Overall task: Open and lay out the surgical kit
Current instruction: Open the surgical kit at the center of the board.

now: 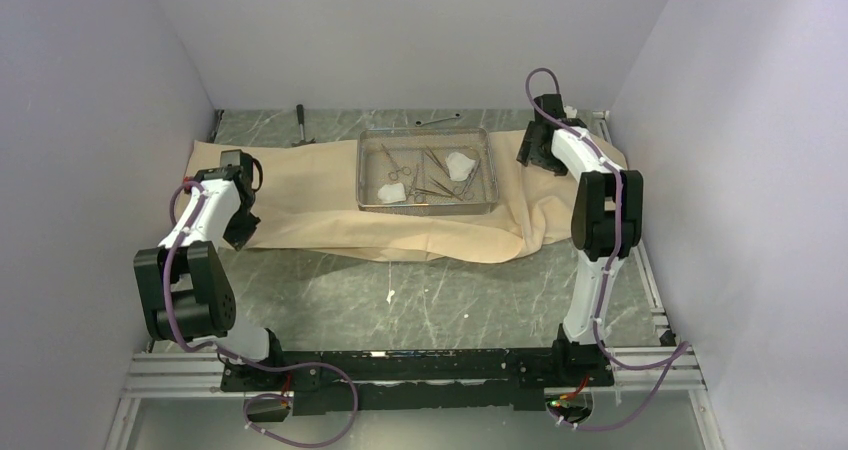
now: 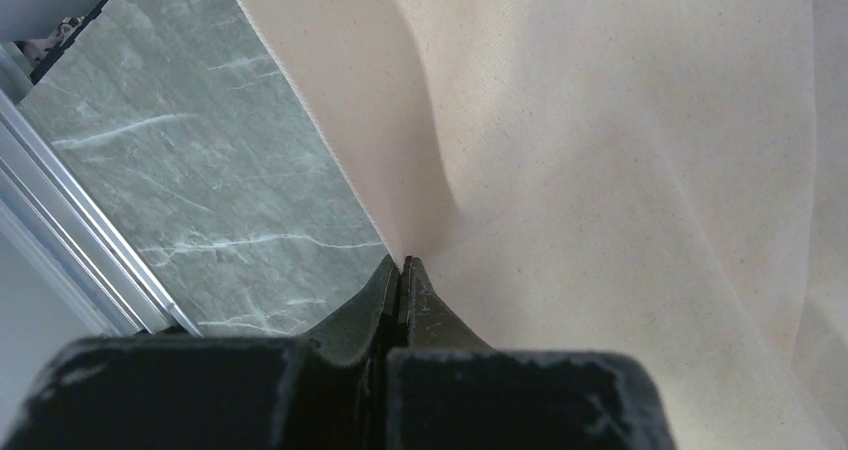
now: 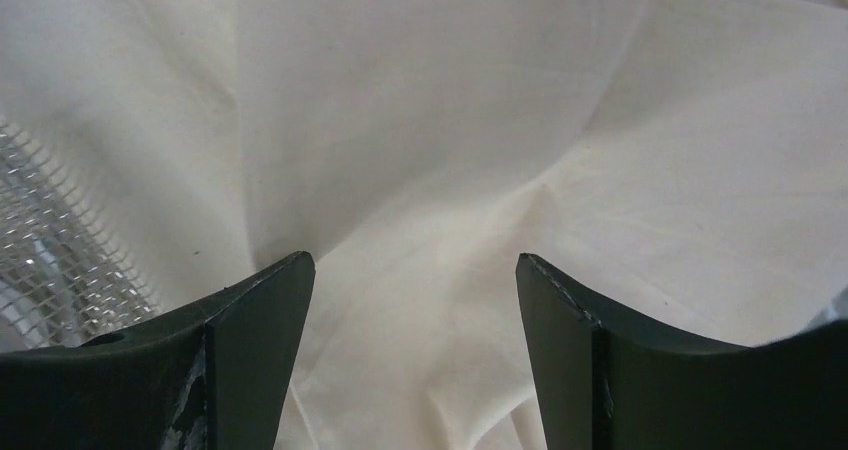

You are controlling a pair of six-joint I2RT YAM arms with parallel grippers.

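On the marble table (image 1: 450, 290) the wrap sheet (image 1: 310, 195) runs left-right, left hand (image 2: 402, 266) clamped on it, right hand (image 3: 415, 270) apart

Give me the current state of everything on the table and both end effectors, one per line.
wrap sheet, partly unfolded, rumpled at its right end
mesh tray, uncovered, resting on the sheet
clamps, lying in the tray
left end effector, shut on the sheet's edge
right end effector, open, holding nothing
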